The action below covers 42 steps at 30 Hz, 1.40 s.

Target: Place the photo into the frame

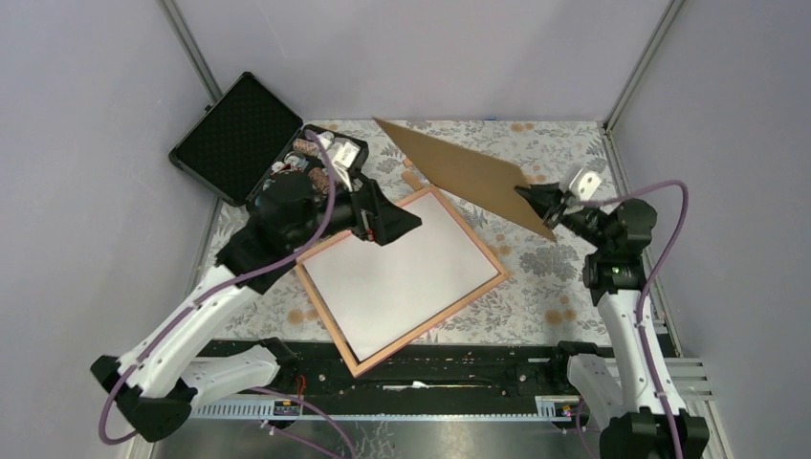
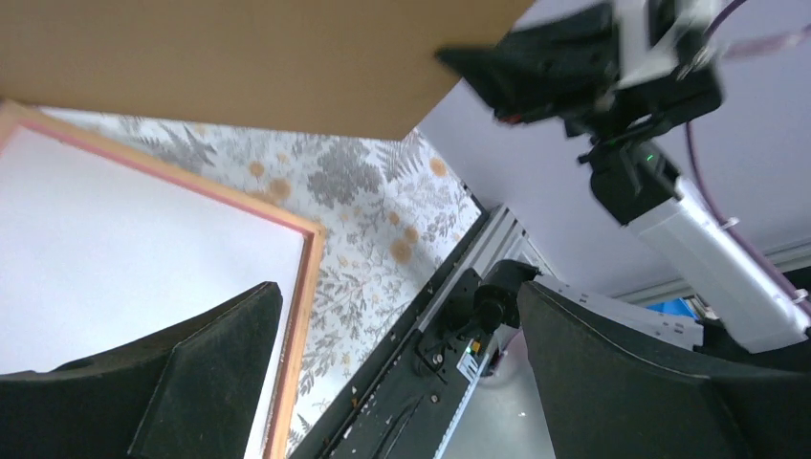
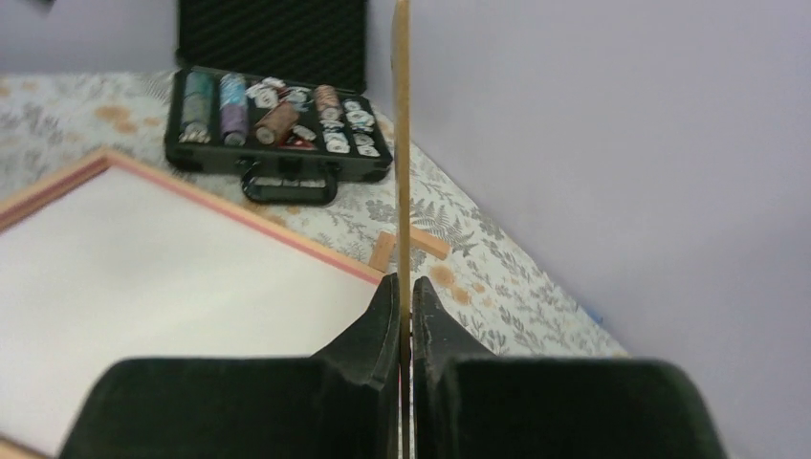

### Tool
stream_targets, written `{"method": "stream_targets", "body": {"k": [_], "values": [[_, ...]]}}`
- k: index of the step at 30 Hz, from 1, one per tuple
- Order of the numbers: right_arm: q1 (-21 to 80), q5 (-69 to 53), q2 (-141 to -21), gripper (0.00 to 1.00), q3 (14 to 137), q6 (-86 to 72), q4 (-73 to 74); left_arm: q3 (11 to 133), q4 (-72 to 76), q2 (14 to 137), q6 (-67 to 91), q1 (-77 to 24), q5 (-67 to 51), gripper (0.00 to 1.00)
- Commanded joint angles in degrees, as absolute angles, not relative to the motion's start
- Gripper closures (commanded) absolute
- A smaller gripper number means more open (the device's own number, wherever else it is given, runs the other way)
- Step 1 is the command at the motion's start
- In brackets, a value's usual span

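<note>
Lilac-grey walls enclose a bench covered with a floral cloth. Right tool: fingers pressed together, pinching the middle of one short edge of a plain brown board. The board is held off the bench, tilted, and spans the area just beyond the far corner of the frame. The right wrist view shows the board edge-on, rising straight up from between the fingertips. Left tool: fingers spread wide and holding nothing, poised over the far-left part of the frame. The frame lies flat at mid-bench, turned at an angle. The photo lies inside it, white back up. Two small wooden blocks lie on the cloth just past the frame's far corner, under the board. An open black case of poker chips sits at the far left. The chip markings are too small to read.
</note>
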<state>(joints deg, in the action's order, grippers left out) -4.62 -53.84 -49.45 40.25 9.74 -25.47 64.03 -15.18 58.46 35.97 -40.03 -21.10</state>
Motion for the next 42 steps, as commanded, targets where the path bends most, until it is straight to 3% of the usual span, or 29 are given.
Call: {"method": "stream_targets", "body": {"k": [1, 6, 8, 14, 22, 27, 31, 36, 42], "values": [[-0.9, -60.4, -42.1, 1.0, 36.4, 24.0, -26.8, 73.6, -26.1, 53.7, 31.3, -40.2, -14.3, 0.01], [1.1, -60.1, -38.9, 1.0, 34.4, 26.1, -23.9, 79.9, -37.8, 57.7, 45.5, -39.7, -2.1, 0.01], [2.8, -58.6, -38.7, 1.0, 35.1, 28.9, -20.0, 79.6, -38.3, 60.1, 56.0, -38.2, -4.7, 0.01], [5.0, -58.0, -40.0, 1.0, 35.5, 31.1, -16.9, 75.3, -22.4, 66.5, 77.9, -33.2, -19.4, 0.01], [7.7, -55.9, -40.2, 1.0, 35.6, 33.5, -14.2, 65.1, -3.9, 71.1, 100.9, -32.9, -19.1, 0.01], [8.8, -54.8, -40.5, 1.0, 35.9, 35.3, -12.2, 66.0, 0.5, 76.8, 102.5, -34.0, -18.9, 0.02], [9.7, -54.0, -40.9, 1.0, 36.4, 36.8, -10.3, 63.5, 3.8, 77.7, 105.0, -35.9, -18.4, 0.15], [10.7, -52.3, -41.4, 1.0, 36.8, 38.6, -8.1, 63.5, -0.3, 76.5, 102.7, -36.5, -17.4, 0.48], [11.8, -51.0, -41.6, 1.0, 37.2, 40.4, -5.8, 63.5, -5.4, 76.0, 100.8, -37.0, -17.1, 0.64]]}}
